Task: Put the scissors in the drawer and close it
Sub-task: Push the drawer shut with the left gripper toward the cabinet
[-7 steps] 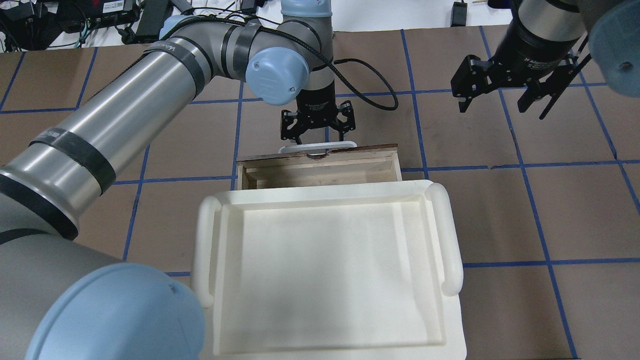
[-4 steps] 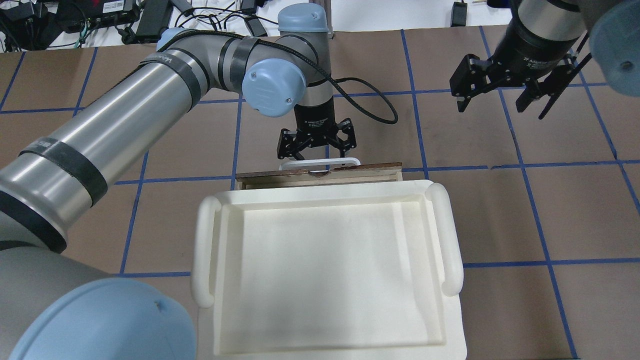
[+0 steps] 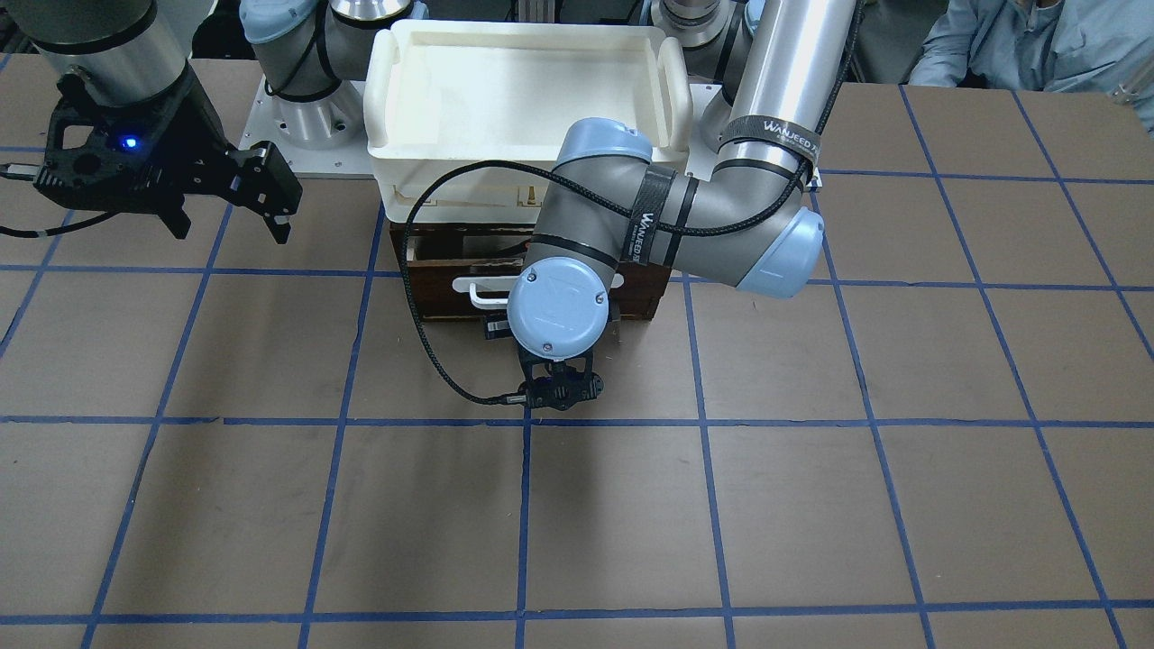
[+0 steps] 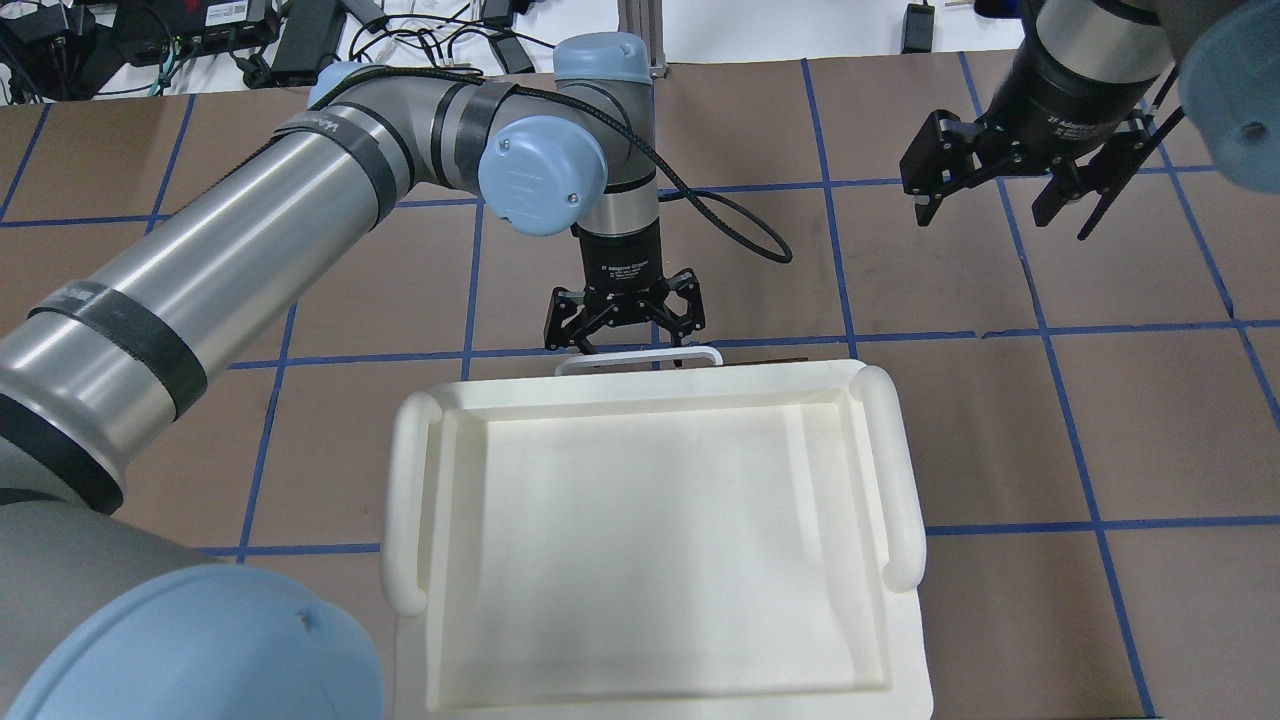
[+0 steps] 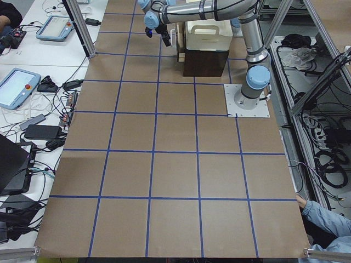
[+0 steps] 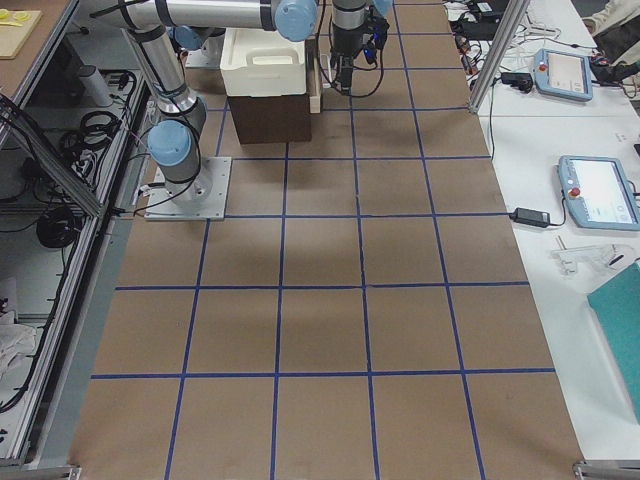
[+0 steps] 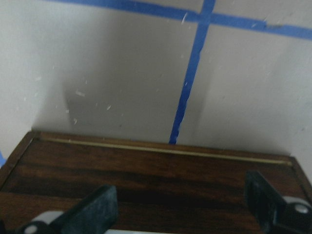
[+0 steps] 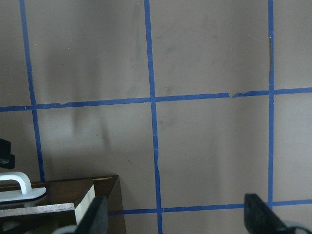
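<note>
The drawer [image 4: 775, 361] is pushed in under the white bin; only a sliver of its dark brown front and its white bar handle [image 4: 638, 357] stick out. The front also shows in the front-facing view [image 3: 645, 290] and the left wrist view [image 7: 146, 170]. My left gripper [image 4: 622, 342] is open, right against the handle, with fingers [image 7: 92, 209] spread wide over the drawer front. My right gripper [image 4: 1005, 215] is open and empty, high at the far right, away from the drawer. The scissors are out of view.
A large white plastic bin [image 4: 900, 470] sits on top of the dark cabinet [image 6: 270, 118] that holds the drawer. The brown table with blue tape lines [image 3: 703, 505] stretches out beyond it. An operator's sleeve [image 3: 1019, 41] shows at the table's edge.
My left gripper has moved toward the robot against the handle. The drawer slid in with it, and its plywood inside no longer shows. The right arm has barely moved.
</note>
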